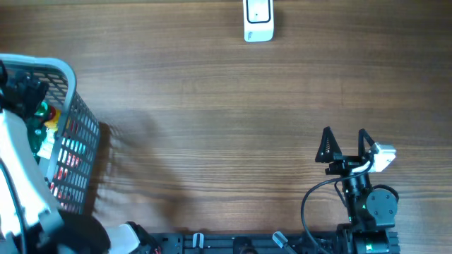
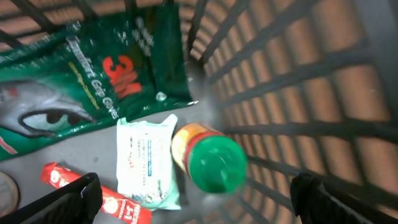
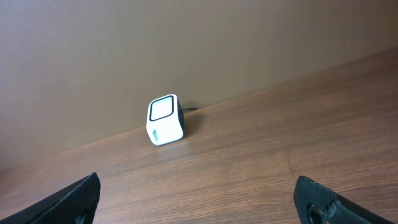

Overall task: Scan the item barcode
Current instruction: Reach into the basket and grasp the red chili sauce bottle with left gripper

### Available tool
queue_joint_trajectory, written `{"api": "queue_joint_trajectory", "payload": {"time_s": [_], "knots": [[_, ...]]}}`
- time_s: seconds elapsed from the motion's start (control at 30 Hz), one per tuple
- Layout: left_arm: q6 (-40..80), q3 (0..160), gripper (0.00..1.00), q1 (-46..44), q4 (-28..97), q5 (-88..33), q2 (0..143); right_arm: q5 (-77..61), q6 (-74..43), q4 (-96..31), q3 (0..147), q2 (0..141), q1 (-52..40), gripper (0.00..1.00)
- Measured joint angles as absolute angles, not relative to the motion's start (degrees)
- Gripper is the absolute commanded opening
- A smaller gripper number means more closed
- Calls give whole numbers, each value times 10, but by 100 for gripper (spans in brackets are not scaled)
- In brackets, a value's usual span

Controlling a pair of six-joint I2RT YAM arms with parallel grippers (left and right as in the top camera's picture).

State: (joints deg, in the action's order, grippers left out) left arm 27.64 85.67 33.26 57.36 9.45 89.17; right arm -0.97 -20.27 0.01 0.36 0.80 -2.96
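Note:
The white barcode scanner (image 1: 258, 20) stands at the table's far edge; in the right wrist view the scanner (image 3: 165, 119) faces me from ahead. Inside the grey mesh basket (image 1: 76, 134) lie a green 3M pack (image 2: 93, 81), a pale green wipes pack (image 2: 146, 158), a jar with a green lid (image 2: 208, 158) and a red sachet (image 2: 99, 193). My left gripper (image 2: 196, 190) hangs open inside the basket, just above the jar, with nothing between its fingers. Well above the table at the near right, my right gripper (image 1: 346, 144) is open and holds nothing.
The basket wall (image 2: 298, 74) rises close on the right of the left gripper. The left arm's white body (image 1: 21, 176) covers part of the basket from above. Bare wooden tabletop (image 1: 212, 106) lies between basket, scanner and right arm.

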Motion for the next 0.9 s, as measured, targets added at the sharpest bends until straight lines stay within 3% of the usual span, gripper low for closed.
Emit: {"api": "queue_joint_trajectory", "payload": {"time_s": [0.23,0.37,0.4,0.47,0.53,0.7,0.9], "knots": [[276,857,93,337,539,86,995,-10,-203,0,4,8,-30,100],[274,857,63,338,526,86,1041,-10,-203,0,4,8,-30,100],[276,857,52,338,519,85,1044,-10,-203,0,4,8,-30,100],[274,857,45,338,519,84,1044,-10,-203,0,4,8,-30,100],[274,857,48,338,518,85,1044,-10,-203,0,4,8,-30,100],[274,857,100,338,519,95,1045,-10,-203,0,4,8,-30,100],[275,856,100,339,523,144,1045,-10,-203,0,4,8,-30,100]]}}
